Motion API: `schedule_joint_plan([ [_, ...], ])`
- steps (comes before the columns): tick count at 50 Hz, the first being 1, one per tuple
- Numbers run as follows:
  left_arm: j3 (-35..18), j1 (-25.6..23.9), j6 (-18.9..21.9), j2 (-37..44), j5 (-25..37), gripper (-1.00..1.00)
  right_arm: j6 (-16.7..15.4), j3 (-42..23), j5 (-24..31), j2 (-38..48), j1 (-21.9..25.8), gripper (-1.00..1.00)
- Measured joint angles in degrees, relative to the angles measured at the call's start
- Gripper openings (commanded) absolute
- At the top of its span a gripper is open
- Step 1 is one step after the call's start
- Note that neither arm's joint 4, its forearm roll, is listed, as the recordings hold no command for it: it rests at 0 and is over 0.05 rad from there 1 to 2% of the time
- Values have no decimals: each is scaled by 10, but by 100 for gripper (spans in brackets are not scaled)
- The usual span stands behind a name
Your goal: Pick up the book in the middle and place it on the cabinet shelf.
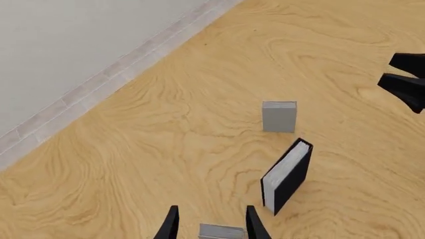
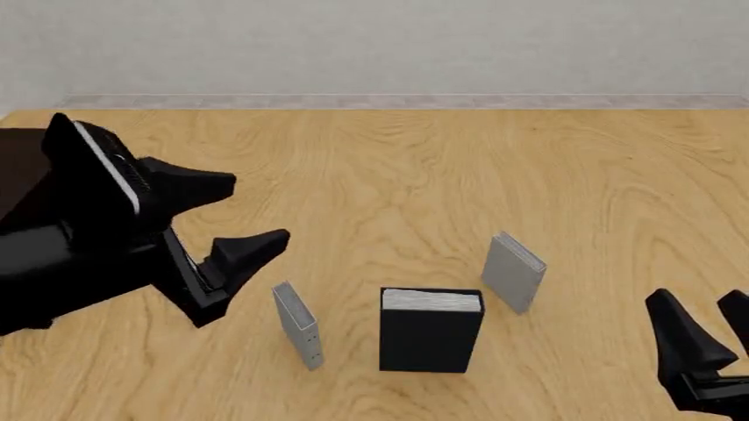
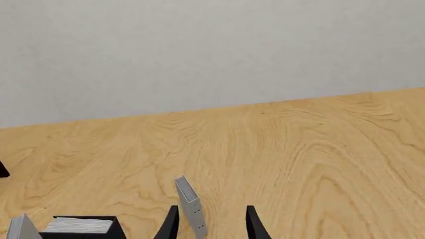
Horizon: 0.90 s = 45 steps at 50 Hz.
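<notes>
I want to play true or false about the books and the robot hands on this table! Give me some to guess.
1. Three books stand on the table. True.
2. The black book stands between two grey books. True.
3. The left gripper is holding the black book. False: it is open and holds nothing.
4. The black book is lying flat. False: it stands upright.
5. The right gripper touches no book. True.

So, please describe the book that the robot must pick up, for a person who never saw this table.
On the wooden table, three books stand upright in a row between the two grippers. The book is the middle one. It is thick, with a black cover and white pages, while its two neighbours are thin and grey.
</notes>
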Motion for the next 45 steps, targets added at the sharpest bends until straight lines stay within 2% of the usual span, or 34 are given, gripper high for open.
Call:
schedule_joint_plan([
  [23, -78, -58, 12, 94, 48, 100, -2, 0, -4, 6, 7, 100],
  [45, -119, -90, 38, 168, 79, 100, -2, 0, -8, 11, 10, 100],
])
